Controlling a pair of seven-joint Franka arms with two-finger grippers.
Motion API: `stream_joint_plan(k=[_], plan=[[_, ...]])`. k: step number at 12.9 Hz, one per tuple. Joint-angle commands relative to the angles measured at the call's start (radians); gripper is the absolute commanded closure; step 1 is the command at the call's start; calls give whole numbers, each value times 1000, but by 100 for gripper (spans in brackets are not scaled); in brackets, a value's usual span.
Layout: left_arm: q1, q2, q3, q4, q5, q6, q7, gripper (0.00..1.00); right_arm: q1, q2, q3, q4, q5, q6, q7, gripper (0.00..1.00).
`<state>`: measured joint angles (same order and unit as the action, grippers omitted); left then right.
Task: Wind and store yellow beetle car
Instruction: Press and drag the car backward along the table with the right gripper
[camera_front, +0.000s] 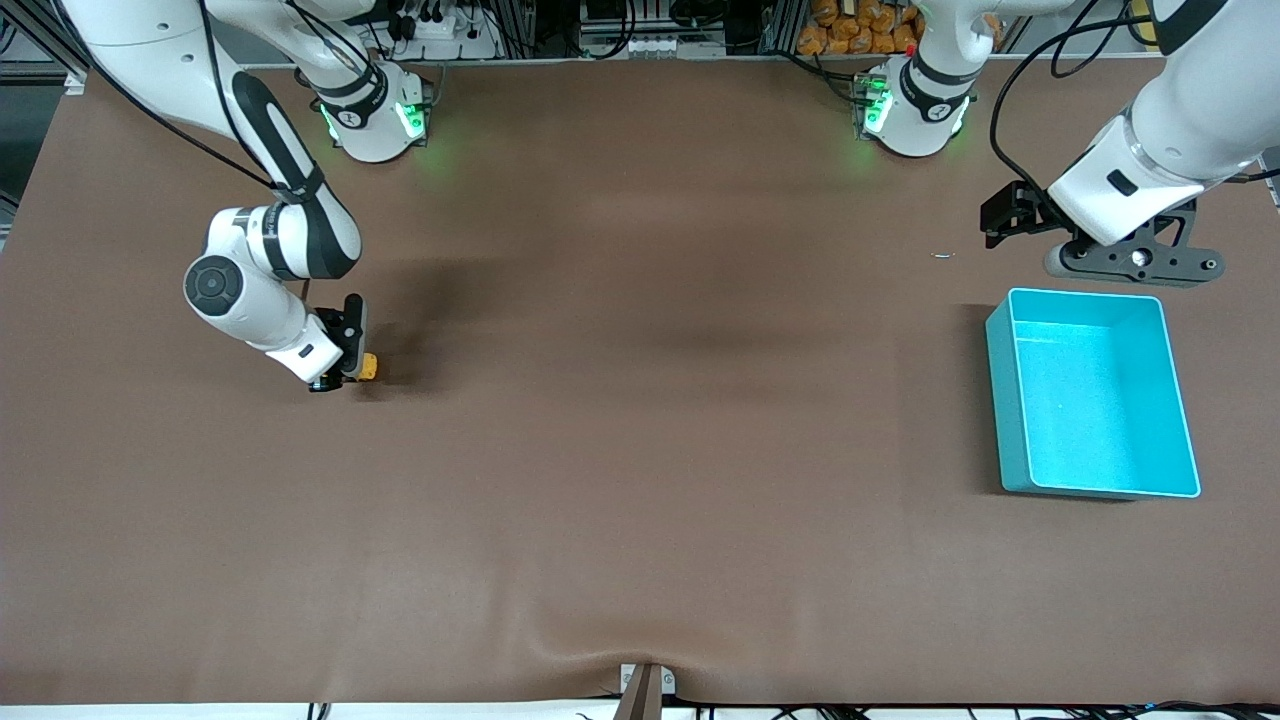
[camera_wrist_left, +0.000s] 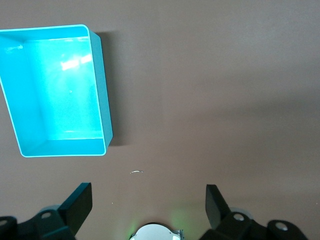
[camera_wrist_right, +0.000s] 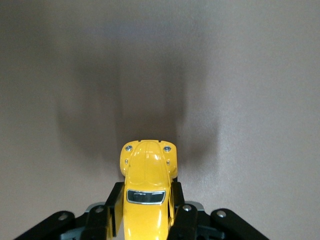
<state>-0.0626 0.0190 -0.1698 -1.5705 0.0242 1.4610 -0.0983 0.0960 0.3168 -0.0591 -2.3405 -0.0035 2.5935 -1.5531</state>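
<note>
1. The table (camera_front: 640, 450) is a wide brown surface. Along its robot-side edge stand the two arm bases, and the only large item on it is the teal bin (camera_front: 1003, 400), which lies near the edge at the left arm's end and shows nothing inside.

2. Judging by the layout, the winding step is in hand: the car is gripped low at the table, well apart from the bin, so storing has not begun.

3. The next move probably calls for dragging the car backward with its wheels pressed on the table to load the spring, then a lift and a long carry across the table to the bin. Keeping the wheels flat and the grip square would matter.

4. The left gripper (camera_front: 1030, 222) waits in the air over the table just robot-side of the bin, its fingers (camera_wrist_left: 80, 200) spread wide with nothing between them.

5. The right gripper (camera_wrist_right: 146, 212) is down at the table toward the right arm's end, about midway between the robot-side edge and the camera-side edge.

6. The yellow car (camera_wrist_right: 146, 185) sits between the right gripper's fingers (camera_wrist_right: 114, 207), which press on both flanks at about the windscreen; its rounded nose sticks out past the fingertips. Whether the wheels touch the table I cannot tell.
</note>
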Motion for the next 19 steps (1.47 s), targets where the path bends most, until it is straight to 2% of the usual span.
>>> stream_joint_plan(k=[1,11,19], plan=[[-2,9,-4,15,19,1,-12,0,-18,18,4,-5,-20,40,-16,81],[-2,9,-4,15,19,1,-12,0,-21,15,4,6,-20,42,-22,81],[-2,13,-4,17,19,1,-14,0,-73,33,4,26,-20,42,-102,81]])
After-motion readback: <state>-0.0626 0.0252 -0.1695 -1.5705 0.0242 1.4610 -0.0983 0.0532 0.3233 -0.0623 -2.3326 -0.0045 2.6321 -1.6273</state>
